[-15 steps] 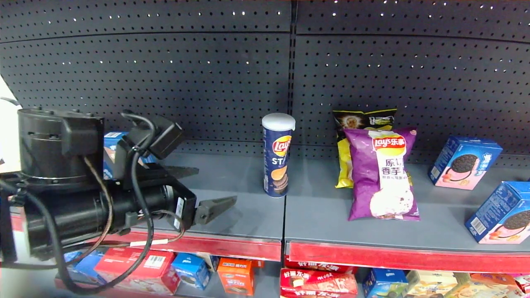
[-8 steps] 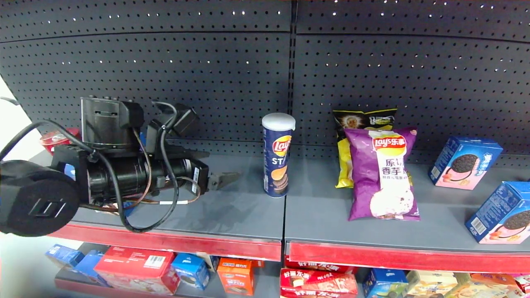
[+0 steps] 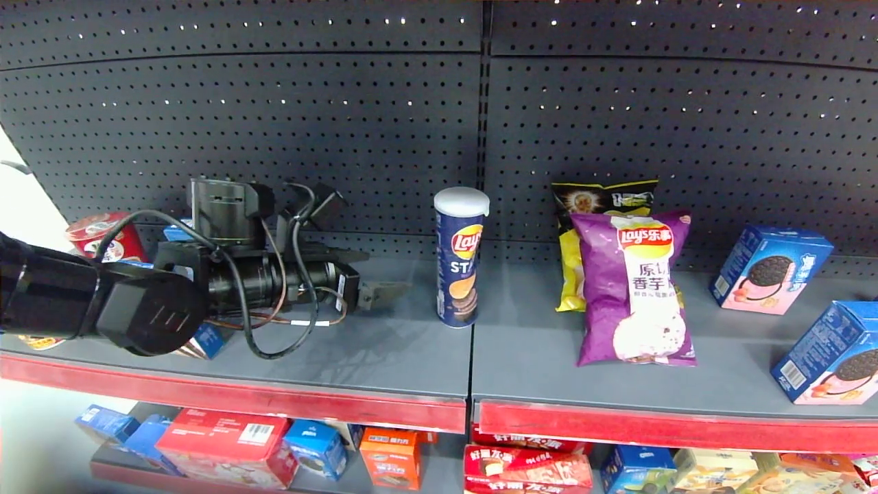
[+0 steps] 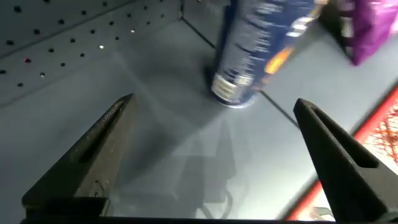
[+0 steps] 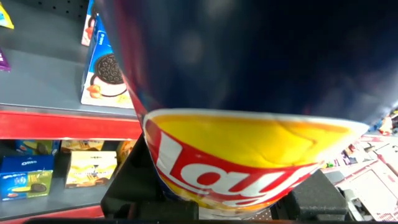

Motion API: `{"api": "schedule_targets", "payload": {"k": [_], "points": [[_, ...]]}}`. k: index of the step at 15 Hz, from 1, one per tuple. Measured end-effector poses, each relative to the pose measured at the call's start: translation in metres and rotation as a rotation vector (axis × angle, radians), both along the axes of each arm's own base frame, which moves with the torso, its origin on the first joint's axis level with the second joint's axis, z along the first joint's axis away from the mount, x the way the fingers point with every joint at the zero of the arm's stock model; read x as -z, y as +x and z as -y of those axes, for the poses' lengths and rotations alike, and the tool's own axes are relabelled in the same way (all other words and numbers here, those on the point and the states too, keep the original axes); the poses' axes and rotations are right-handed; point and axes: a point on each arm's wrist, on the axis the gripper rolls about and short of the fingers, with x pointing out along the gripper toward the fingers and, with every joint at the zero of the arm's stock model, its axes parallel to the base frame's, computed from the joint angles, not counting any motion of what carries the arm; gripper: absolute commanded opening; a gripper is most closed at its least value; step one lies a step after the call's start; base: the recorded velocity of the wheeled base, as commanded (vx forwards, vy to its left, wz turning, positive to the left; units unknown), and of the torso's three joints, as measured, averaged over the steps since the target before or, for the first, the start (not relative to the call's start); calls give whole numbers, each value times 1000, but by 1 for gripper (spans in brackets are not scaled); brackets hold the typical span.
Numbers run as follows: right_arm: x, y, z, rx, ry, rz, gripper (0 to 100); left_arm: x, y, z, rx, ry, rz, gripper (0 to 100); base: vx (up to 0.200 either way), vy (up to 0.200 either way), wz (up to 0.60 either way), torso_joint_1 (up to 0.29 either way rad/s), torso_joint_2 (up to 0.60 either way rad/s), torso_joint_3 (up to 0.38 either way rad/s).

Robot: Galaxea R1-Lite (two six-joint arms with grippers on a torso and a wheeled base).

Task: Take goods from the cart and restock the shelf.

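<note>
Head view: left hand point(image 3: 384, 273) wide open & empty, just left of can point(image 3: 461, 257) (upright) on shelf point(image 3: 411, 357); right hand point(image 5: 224, 208) clamps snack pack point(image 5: 249, 149).

Left arm extended level, left gripper point(image 3: 381, 273) pointing inward, fingers spread wide apart.

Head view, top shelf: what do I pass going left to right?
Red cup → left pincer, open → blue chips can → purple chips bag → rear cookie box → front cookie box.
</note>
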Motion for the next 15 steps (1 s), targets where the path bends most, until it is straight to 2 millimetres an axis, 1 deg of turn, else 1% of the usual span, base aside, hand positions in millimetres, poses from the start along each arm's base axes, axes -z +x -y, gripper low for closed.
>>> {"api": "schedule_targets", "payload": {"k": [3,6,12,15], "points": [[3,-1,0,3,-6,-2,0,8,17,4,50,16,23,100,0,0,0,0,0,0],[7,-2,0,8,-17,-10,0,18,27,6,71,19,9,100,0,0,0,0,0,0],[14,-1,0,8,-22,-24,0,18,47,22,138,2,49,100,0,0,0,0,0,0],[18,0,0,8,-21,-33,0,12,53,39,172,-17,106,100,0,0,0,0,0,0]]}}
